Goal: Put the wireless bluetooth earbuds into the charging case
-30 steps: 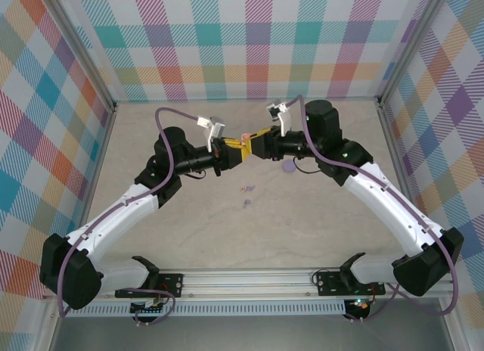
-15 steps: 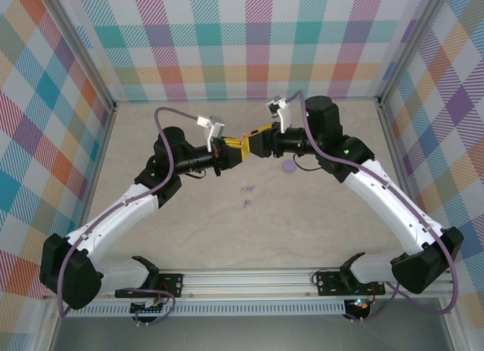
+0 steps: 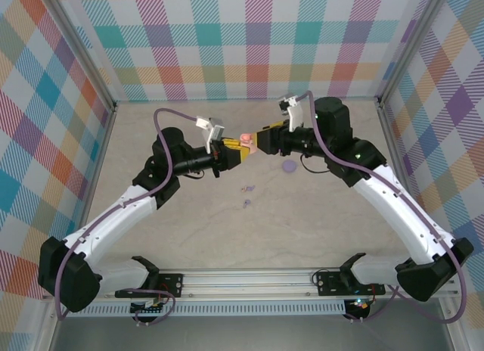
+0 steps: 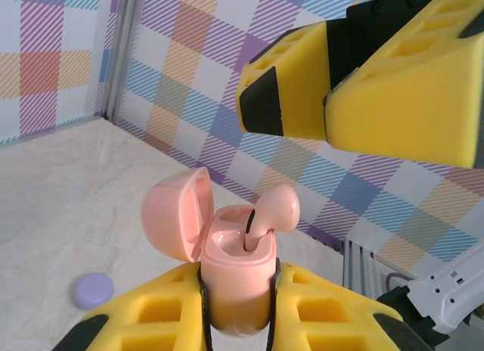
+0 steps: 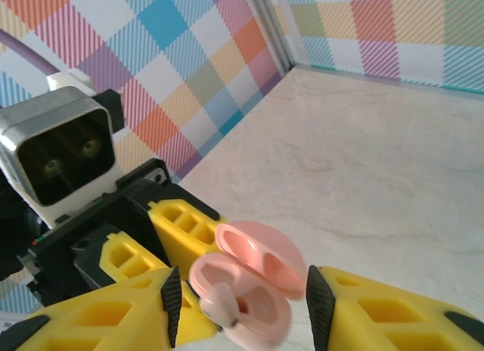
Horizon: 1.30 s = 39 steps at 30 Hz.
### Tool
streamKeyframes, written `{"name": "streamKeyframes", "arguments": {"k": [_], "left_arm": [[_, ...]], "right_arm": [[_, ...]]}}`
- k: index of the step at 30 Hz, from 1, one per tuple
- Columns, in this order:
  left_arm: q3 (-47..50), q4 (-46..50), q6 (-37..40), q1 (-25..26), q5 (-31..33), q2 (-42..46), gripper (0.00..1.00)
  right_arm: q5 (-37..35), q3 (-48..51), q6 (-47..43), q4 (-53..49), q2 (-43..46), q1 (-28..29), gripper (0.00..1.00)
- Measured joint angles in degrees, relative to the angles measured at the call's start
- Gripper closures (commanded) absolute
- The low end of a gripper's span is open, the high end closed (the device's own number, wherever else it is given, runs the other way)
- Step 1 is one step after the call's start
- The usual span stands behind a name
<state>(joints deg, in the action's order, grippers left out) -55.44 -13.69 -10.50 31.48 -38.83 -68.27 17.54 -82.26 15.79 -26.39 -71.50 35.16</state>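
pink case (image 4: 234,283), lid open, one pink bud (image 4: 274,209) seated — pinched by left gripper (image 4: 238,309), right gripper (image 5: 240,309) spread.

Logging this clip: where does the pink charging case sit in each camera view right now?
Top external: the charging case is just above centre, at the tip of the left gripper.
Left wrist: bottom centre, lid open to the left, an earbud sticking out of it.
Right wrist: bottom centre, lid open.
Shared landmark: the left gripper's yellow fingers, clamped on the case's sides.
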Motion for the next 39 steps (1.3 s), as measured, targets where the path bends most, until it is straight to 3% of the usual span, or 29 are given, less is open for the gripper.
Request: {"name": "streamKeyframes", "arguments": {"k": [6, 12, 39], "left_arm": [[0.00, 0.09, 1.38, 0.00, 0.59, 1.68, 0.97], [0.00, 0.09, 1.62, 0.15, 0.59, 1.81, 0.97], [0.00, 1.57, 1.60, 0.39, 1.01, 1.33, 0.97]], "right_arm": [[-3.61, 0.07, 0.04, -2.19, 1.29, 0.00, 0.69], [-2.97, 0.09, -0.07, -3.52, 0.92, 0.00, 0.76], [5.25, -1.29, -0.70, -4.98, -2.45, 0.50, 0.78]]}}
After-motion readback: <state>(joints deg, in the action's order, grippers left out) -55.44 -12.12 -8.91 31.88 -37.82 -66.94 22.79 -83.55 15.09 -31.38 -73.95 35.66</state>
